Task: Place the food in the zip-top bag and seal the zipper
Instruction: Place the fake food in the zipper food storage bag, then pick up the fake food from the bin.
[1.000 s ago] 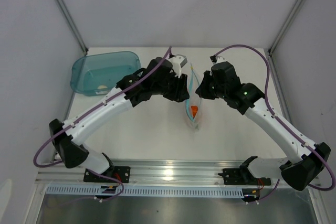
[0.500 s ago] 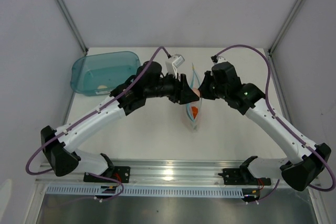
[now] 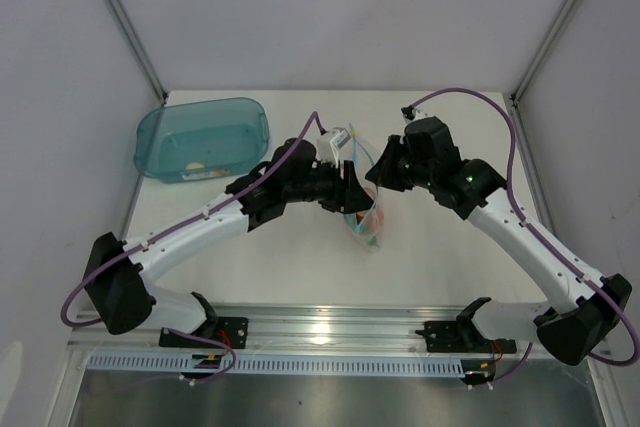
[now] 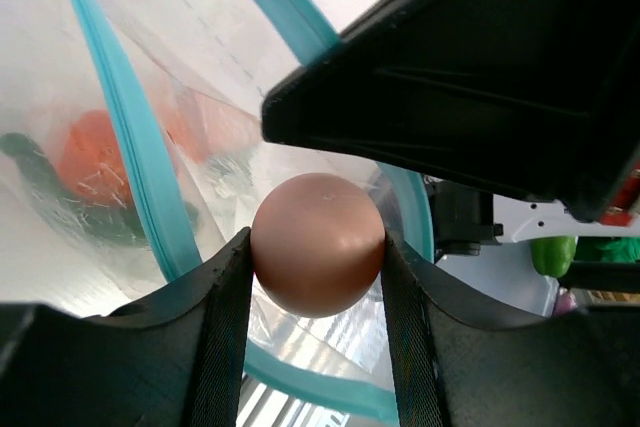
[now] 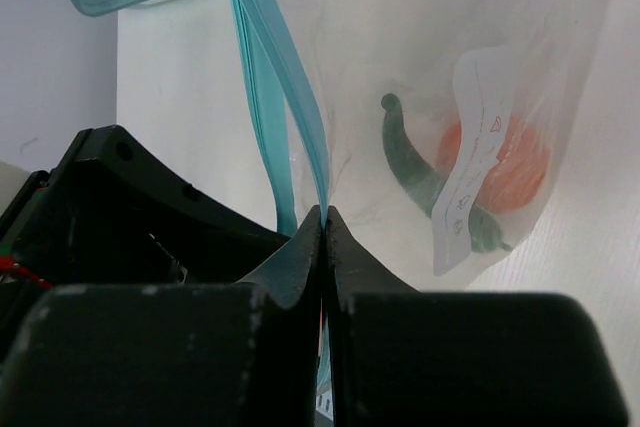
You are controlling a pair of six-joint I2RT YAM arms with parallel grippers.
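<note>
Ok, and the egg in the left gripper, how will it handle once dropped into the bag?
The egg looks round and glossy, so it would probably roll or slip if the left gripper's fingers loosen. It seems rigid, showing no dent where it is pinched. The zip-top bag looks floppy, so it may sag rather than steady it.

Table: white flat top, metal rail fitted along near edge.
Teal translucent tub: set directly on table, far-left corner, upright, open side up.
Zip-top bag: located near table centre, well apart from tub; contact with table top cannot be determined.
</note>
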